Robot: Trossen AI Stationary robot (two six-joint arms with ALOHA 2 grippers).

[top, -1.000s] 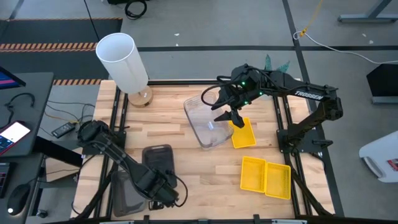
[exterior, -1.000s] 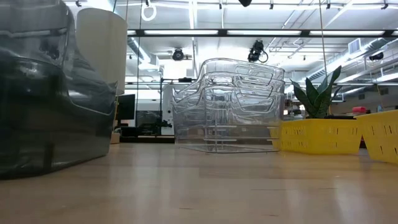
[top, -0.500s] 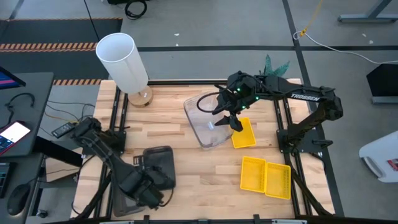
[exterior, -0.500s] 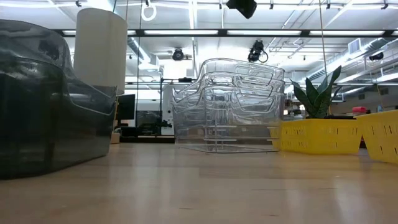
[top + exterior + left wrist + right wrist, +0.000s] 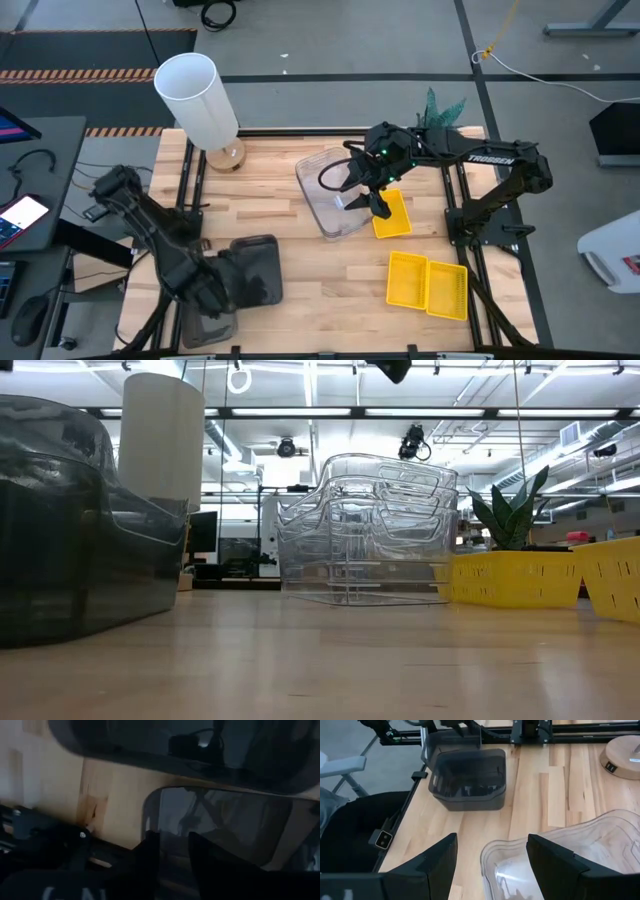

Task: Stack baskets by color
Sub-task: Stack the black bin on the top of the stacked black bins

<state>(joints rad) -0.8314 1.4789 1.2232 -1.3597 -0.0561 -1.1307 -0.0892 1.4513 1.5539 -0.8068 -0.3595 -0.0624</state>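
Clear baskets (image 5: 330, 195) stand nested at the table's middle, also in the low view (image 5: 365, 530). My right gripper (image 5: 366, 197) hangs open above their rim (image 5: 520, 852), touching nothing. One yellow basket (image 5: 392, 213) lies beside them and two more (image 5: 428, 283) nearer the front right. A dark grey basket (image 5: 256, 270) sits at the near left, another (image 5: 205, 322) at the near edge. My left gripper (image 5: 172, 852) points down over that one's corner rim (image 5: 147, 815), its fingers apart; I cannot tell whether they touch it.
A tall white cylinder lamp (image 5: 195, 100) on a wooden base stands at the far left corner. A green plant (image 5: 440, 105) stands at the far right behind the right arm. Bare wood lies between the grey and yellow baskets.
My left gripper has gone along the near edge toward the table's left edge, from beside the grey basket's near end to over the basket at the edge. In the low view the grey basket's top stands lower than before. My right gripper has sunk a little over the clear stack.
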